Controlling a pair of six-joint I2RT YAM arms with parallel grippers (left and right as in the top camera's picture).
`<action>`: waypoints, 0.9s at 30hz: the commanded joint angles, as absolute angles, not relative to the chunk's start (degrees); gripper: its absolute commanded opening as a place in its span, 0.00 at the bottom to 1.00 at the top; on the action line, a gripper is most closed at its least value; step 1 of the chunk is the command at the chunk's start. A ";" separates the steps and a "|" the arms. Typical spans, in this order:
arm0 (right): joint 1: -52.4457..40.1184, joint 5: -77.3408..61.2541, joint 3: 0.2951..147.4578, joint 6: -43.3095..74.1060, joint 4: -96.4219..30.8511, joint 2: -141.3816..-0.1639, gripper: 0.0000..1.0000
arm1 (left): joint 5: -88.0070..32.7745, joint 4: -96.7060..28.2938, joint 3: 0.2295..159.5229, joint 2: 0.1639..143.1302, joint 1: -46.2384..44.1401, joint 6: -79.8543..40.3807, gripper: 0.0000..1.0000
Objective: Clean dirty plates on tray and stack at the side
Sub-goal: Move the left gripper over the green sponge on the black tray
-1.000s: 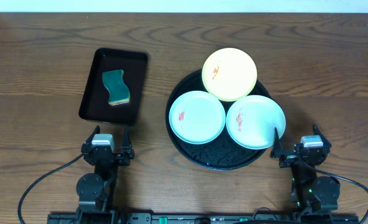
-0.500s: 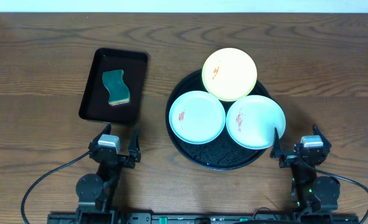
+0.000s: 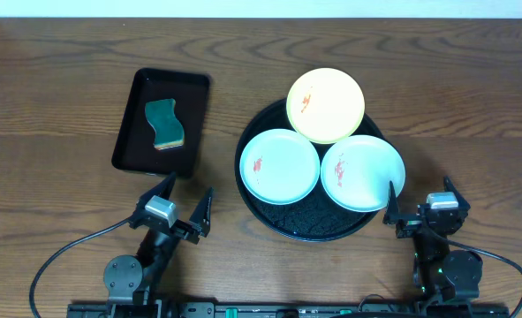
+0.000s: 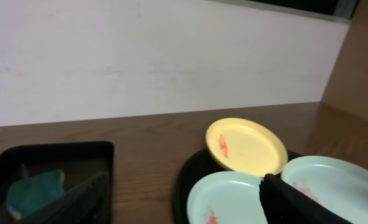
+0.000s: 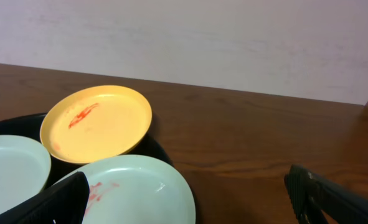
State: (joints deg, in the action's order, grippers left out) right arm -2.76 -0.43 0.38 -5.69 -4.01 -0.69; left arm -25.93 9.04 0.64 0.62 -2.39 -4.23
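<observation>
The round black tray [image 3: 269, 216] holds three plates with red smears: a pale yellow plate [image 3: 325, 105] at the back, a mint-white plate [image 3: 279, 165] at the left and a mint-white plate [image 3: 362, 172] at the right. My left gripper [image 3: 182, 201] is open and empty above the bare wood left of the tray, below the rectangular tray. My right gripper [image 3: 419, 198] is open and empty at the tray's right edge. The left wrist view shows the yellow plate [image 4: 246, 145] and both mint plates. The right wrist view shows the yellow plate [image 5: 96, 128] and the right mint plate [image 5: 134, 186].
A rectangular black tray [image 3: 135, 141] at the left holds a green sponge [image 3: 165, 124]. It also shows in the left wrist view [image 4: 34, 190]. Bare wood-grain tabletop [image 3: 472, 115] lies to the right of the round tray and at the back.
My left gripper has moved up and to the right, toward the round tray, and turned slightly. My right gripper and the plates have not moved.
</observation>
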 commanded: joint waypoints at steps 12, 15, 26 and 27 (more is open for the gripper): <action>-2.24 -0.08 0.32 -6.48 -4.27 -0.45 0.99 | -24.75 6.81 13.17 4.58 -2.15 -4.38 0.78; -2.24 -0.05 0.32 -6.48 -4.27 -0.45 0.99 | -20.62 -3.20 23.51 12.93 -2.15 -4.34 0.78; -2.24 -0.05 0.32 -6.48 -4.27 -0.45 0.99 | -27.38 -39.00 62.19 54.57 -2.22 -3.75 0.78; -2.24 -0.05 0.32 -6.48 -4.27 -0.45 0.99 | -29.54 -38.98 62.67 56.73 -2.22 -4.27 0.78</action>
State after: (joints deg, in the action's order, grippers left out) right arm -2.74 -0.36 0.38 -5.69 -4.03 -0.71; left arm -23.57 -37.82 59.57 51.03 -2.35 -4.27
